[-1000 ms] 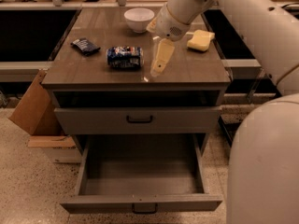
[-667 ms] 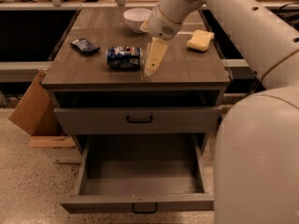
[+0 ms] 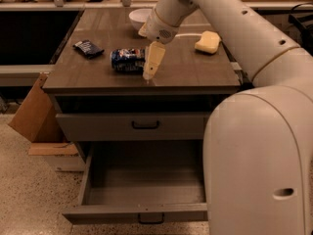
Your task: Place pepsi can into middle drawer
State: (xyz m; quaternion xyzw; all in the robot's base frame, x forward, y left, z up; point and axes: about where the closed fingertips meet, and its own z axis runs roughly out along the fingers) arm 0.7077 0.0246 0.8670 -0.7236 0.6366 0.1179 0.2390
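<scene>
Edging leftward in view since a second ago, the end effector (image 3: 147, 75) is now hanging tip-down at the right end of the pepsi can (image 3: 126, 60), which is lying on its side on the worktop (image 3: 195, 72), long axis running left-right. How far the end effector is open cannot be told. The middle drawer (image 3: 137, 212) is standing open below.

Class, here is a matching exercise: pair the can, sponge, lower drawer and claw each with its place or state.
1 can
2 sponge
3 lower drawer
4 claw

A pulled open
B lying on its side
C just beside the can, pointing down
D near the right edge of the table

Pairs: 1-B, 2-D, 3-A, 4-C
</scene>
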